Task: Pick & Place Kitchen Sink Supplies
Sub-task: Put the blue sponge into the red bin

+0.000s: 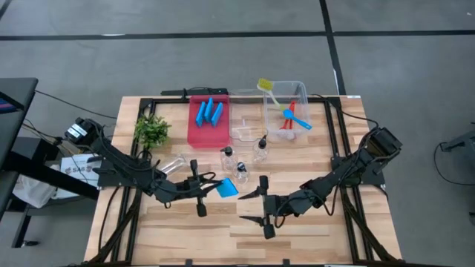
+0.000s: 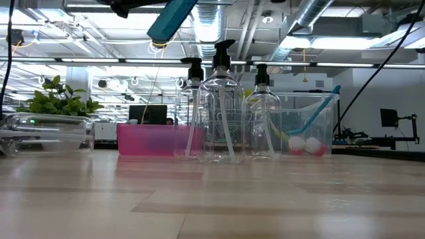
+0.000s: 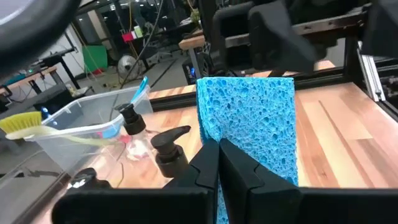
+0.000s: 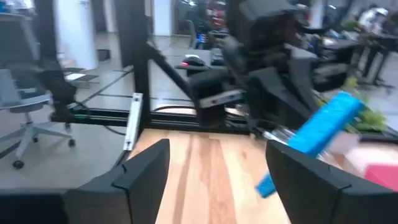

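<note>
My left gripper [image 1: 215,187] is shut on a bright-blue sponge [image 1: 228,187], which shows high up in the low view [image 2: 171,18]. My right gripper [image 1: 263,206] is open above the table's near middle, just right of the sponge and touching nothing. Three clear pump bottles [image 1: 241,172] stand upright on the table beyond the grippers. Further blue sponges [image 1: 209,113] lie in the red tray [image 1: 194,133]. Blue, red and yellow-green brushes [image 1: 291,117] rest in a clear bin [image 1: 300,89]. My left gripper pinches the sponge between its two fingers [image 3: 205,163] at the sponge's near edge [image 3: 233,140], coming level from the table's left. The sponge is lifted clear of the table and sits tilted, its free end [image 3: 249,87] reaching past the fingertips.
A small green plant [image 1: 152,132] stands at the far left. A clear container [image 1: 172,163] lies on its side near the left arm. Another clear bin [image 1: 245,119] sits between the tray and the brush bin. Bare wood [image 1: 223,237] lies along the near edge.
</note>
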### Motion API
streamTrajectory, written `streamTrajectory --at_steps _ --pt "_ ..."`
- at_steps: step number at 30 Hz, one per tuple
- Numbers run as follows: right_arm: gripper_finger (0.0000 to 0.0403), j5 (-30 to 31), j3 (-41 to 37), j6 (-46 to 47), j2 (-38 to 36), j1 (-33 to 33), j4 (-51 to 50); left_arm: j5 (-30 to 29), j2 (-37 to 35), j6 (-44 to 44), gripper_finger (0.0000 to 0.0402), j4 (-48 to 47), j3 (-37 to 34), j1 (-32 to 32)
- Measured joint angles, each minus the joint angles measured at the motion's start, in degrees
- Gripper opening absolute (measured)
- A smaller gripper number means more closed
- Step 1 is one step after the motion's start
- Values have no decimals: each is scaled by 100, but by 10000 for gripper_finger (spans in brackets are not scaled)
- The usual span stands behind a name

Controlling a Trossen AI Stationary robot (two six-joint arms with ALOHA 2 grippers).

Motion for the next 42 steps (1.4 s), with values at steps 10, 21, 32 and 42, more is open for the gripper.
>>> streamTrajectory --at_steps 10,21,32,42 --pt "260 452 0 525 0 -177 -294 -1 97 -8 7 281 0 5" --pt "260 372 0 432 -53 70 -370 109 97 6 7 299 -59 -29" --pt "260 560 0 674 -129 4 -751 343 97 -128 7 469 -68 -88" --pt "260 360 0 1072 -90 -382 -788 360 108 -534 8 572 -72 55"
